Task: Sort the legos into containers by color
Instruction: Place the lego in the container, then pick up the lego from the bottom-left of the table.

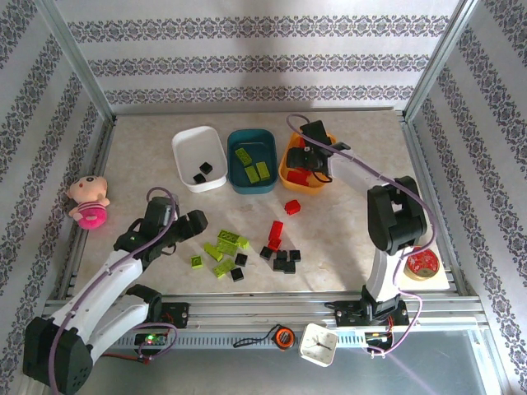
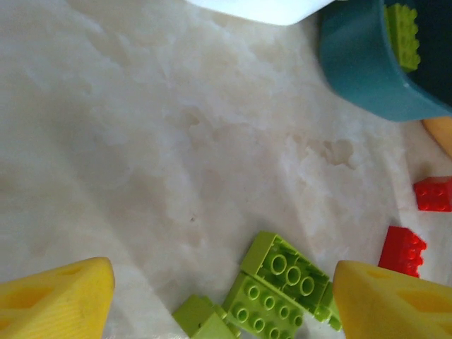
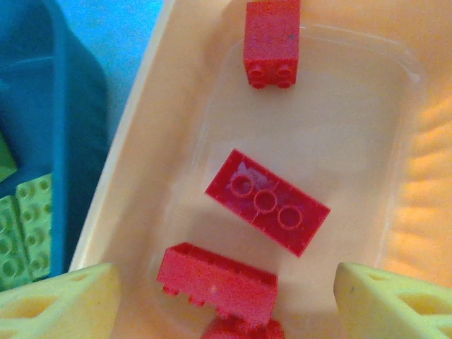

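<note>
We find the three tubs in a row at the far side of the table (image 1: 346, 234), each just beside the next: white tub (image 1: 191, 146) on the left, teal tub (image 1: 265, 146) in the middle, orange tub (image 1: 306, 187) on the right. Two black bricks (image 1: 206, 168) lie in the white tub, and approx. three green bricks (image 1: 262, 170) in the teal one.

The right gripper (image 3: 226, 300) hangs over the orange tub, jaws spread wide w/ nothing pinched, i.e. it holds nothing. Below it on the tub floor we count three red bricks (image 3: 268, 209) in full (a fourth peeks in at the bottom edge of the wrist view, too cut off to be sure). One lies flat and slanted in the middle, one is at the top of that view, and one is on its side nearest the fingers.

The left gripper (image 2: 222, 289) is low over the near-left part of the table, jaws also wide apart and empty. Between its yellow fingers (image 2: 63, 300) lie loose green legos (image 2: 279, 279), resting on the table, not gripped. Two loose red legos (image 2: 402, 251) sit to their right.

From above, the unsorted pcs lie around the middle of the table: green on the left, red in the middle, loose black legos (image 1: 285, 262) on the near side. A pink doll (image 1: 89, 202) lies at the left edge and a red disc (image 1: 422, 263) at the near right, both well apart from the tubs.
</note>
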You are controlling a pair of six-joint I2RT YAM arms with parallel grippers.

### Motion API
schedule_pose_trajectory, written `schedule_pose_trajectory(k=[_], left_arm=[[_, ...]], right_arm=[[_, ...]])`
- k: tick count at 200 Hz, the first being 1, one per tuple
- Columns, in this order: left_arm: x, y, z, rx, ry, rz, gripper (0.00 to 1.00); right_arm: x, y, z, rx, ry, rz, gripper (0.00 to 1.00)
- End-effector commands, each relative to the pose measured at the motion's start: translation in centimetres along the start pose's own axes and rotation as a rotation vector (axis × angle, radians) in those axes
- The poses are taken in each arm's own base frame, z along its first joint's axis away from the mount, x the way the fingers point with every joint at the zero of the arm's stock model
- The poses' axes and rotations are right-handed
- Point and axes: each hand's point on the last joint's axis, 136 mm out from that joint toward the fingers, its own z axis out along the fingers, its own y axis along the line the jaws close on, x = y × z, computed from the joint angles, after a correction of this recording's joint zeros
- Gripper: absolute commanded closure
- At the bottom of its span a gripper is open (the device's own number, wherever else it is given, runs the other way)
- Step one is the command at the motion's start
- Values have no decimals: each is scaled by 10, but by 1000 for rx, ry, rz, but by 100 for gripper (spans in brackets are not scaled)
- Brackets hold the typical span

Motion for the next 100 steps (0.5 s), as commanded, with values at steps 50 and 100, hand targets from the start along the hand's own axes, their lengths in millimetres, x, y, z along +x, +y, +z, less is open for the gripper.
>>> schedule_pose_trajectory(k=[50, 100], left_arm=[[77, 34, -10, -203, 194, 134, 21], [99, 40, 4, -219, 262, 138, 41]], right_arm=[[26, 14, -41, -120, -51, 26, 21], [23, 19, -65, -175, -90, 44, 21]])
